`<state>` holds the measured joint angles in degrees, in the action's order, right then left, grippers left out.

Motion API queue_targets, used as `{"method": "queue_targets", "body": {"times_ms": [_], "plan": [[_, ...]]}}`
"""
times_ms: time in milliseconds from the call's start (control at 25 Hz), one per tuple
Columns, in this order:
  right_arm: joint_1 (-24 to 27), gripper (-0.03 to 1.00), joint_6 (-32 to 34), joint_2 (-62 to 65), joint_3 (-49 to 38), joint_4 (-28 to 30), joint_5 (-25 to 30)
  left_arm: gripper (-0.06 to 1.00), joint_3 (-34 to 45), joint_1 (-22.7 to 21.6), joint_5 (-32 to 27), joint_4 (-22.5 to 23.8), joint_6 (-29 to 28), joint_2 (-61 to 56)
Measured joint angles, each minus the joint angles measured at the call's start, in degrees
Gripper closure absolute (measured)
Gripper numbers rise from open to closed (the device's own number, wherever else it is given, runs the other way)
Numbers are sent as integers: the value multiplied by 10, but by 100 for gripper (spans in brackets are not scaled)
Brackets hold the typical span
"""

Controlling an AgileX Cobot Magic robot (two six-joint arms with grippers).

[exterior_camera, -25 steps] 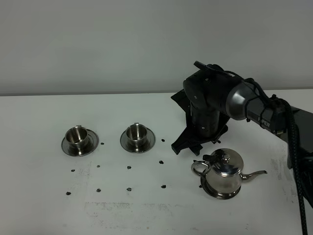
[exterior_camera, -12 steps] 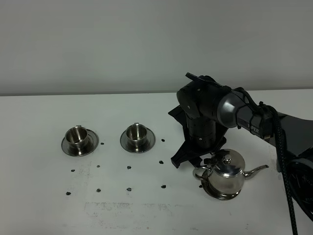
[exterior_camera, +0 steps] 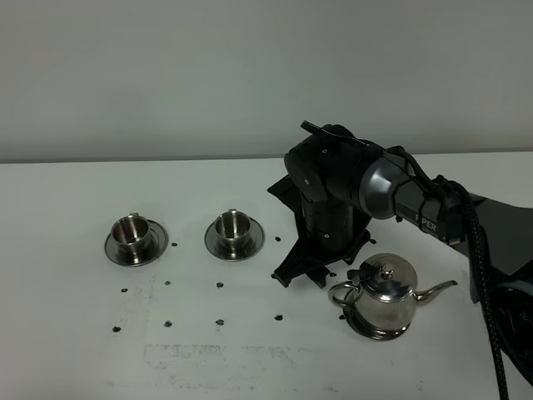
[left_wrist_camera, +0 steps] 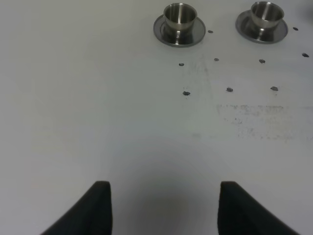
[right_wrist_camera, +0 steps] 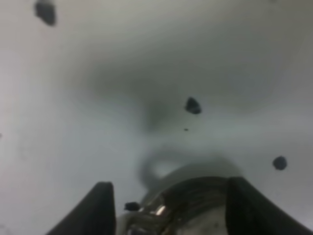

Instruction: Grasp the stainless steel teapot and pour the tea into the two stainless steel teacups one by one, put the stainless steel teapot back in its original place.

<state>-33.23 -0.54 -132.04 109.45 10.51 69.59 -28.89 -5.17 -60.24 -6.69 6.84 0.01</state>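
The stainless steel teapot (exterior_camera: 381,297) stands upright on its saucer, the original place (exterior_camera: 364,330), at the right of the table, spout to the right and loop handle (exterior_camera: 340,292) to the left. My right gripper (exterior_camera: 301,279) hangs open, pointing down, just left of that handle. In the right wrist view the blurred teapot (right_wrist_camera: 181,196) shows between the open fingers (right_wrist_camera: 100,208), untouched. The two stainless steel teacups (exterior_camera: 132,232) (exterior_camera: 231,226) sit on saucers at the left; the left wrist view shows them too (left_wrist_camera: 179,16) (left_wrist_camera: 266,13). My left gripper (left_wrist_camera: 164,210) is open over bare table.
Several small black marks (exterior_camera: 220,322) dot the white table (exterior_camera: 67,350) in front of the cups and around the teapot. The right arm's dark body (exterior_camera: 433,208) stretches in from the right, above and behind the teapot. A grey wall stands behind the table.
The right arm has swung left and a little lower, bringing its gripper from behind the teapot to beside its handle. The teapot and the cups have stayed where they were.
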Motion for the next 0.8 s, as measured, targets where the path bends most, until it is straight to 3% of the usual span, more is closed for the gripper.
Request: {"method": "queue_targets", "body": {"times_ms": [800], "plan": [[-5, 46, 5, 0, 0, -91, 0, 41, 0, 0, 0, 0, 0, 0]]}}
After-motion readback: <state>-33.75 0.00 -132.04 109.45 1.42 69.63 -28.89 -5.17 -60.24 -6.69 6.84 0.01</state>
